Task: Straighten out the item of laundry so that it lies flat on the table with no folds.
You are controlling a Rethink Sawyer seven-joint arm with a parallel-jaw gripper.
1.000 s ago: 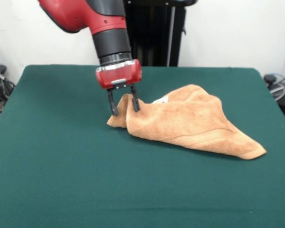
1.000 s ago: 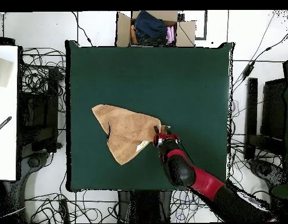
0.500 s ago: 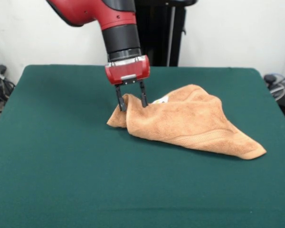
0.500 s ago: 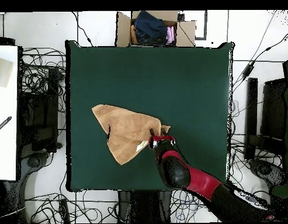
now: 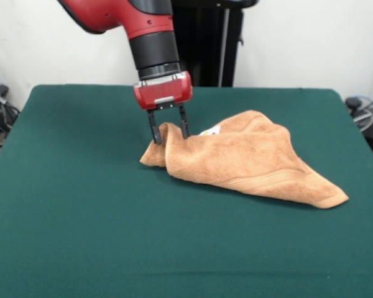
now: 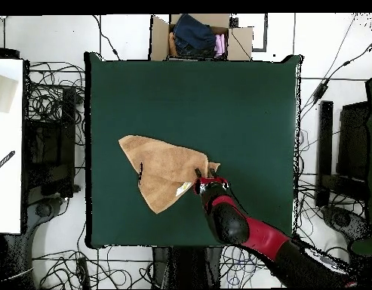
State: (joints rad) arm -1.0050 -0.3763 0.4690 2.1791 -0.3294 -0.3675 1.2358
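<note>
My gripper [image 5: 169, 133] stands tilted over the raised corner of the towel [image 5: 248, 161], its two thin fingers [image 5: 153, 131] set apart with a hump of terry cloth standing between them. The cloth fills the gap, but the fingers are only straddling it, not pinching it.

The towel lies a little to one side of the middle of the table [image 5: 81, 236], well clear of every edge. It is far from flat: from above it reads as a rough triangle [image 6: 162, 172], one layer doubled over another, with a thick rolled ridge at the corner where I am and a hemmed band running along the long lower edge. The small white label (half tucked under a fold) shows just beside my fingers.

So I judge the job barely begun: every fold remains to be opened and spread.
</note>
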